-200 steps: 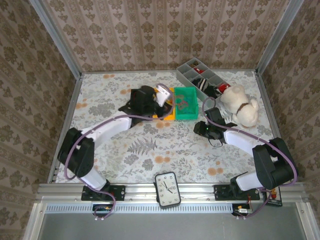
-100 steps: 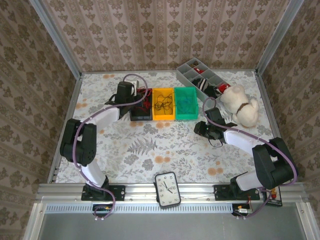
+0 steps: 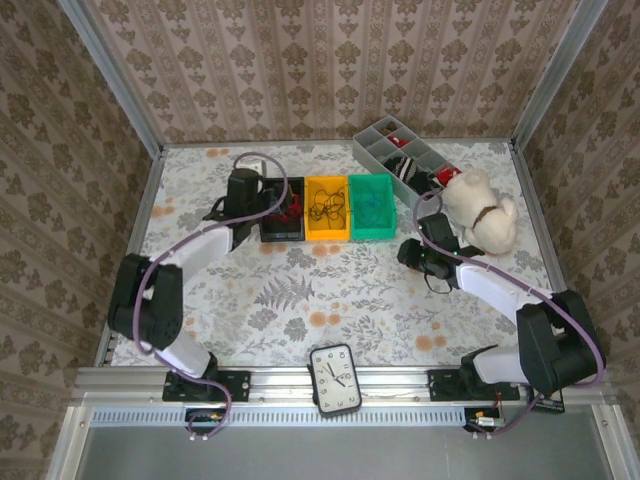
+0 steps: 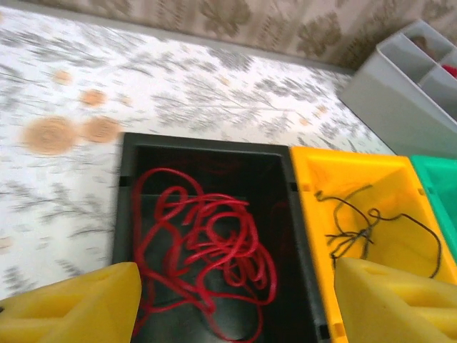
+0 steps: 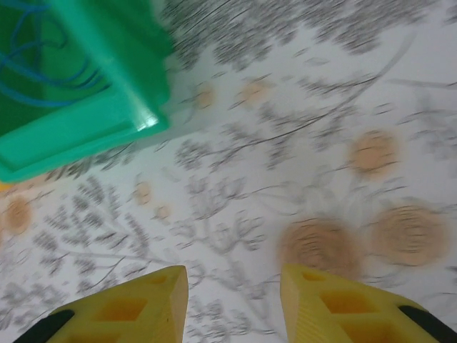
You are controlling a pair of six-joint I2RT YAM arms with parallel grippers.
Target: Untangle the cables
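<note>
Three bins stand in a row. The black bin (image 3: 282, 232) (image 4: 128, 186) holds a loopy red cable (image 3: 291, 209) (image 4: 207, 239). A thin black cable (image 3: 327, 207) (image 4: 368, 229) lies in the yellow bin (image 3: 327, 233) (image 4: 314, 186). Blue cable (image 5: 39, 75) shows in the green bin (image 3: 371, 232) (image 5: 86, 128). My left gripper (image 3: 264, 203) (image 4: 239, 300) hangs open just above the red cable, holding nothing. My right gripper (image 3: 412, 252) (image 5: 233, 286) is open over bare tablecloth, right of the green bin.
A grey divided tray (image 3: 385, 150) (image 4: 400, 93) with small items stands at the back right. A cream plush dog (image 3: 480, 210) sits beside it, close to my right arm. A black clock (image 3: 335, 378) lies at the near edge.
My left arm swung left from over the yellow bin to the black bin. My right gripper drifted slightly right and away.
</note>
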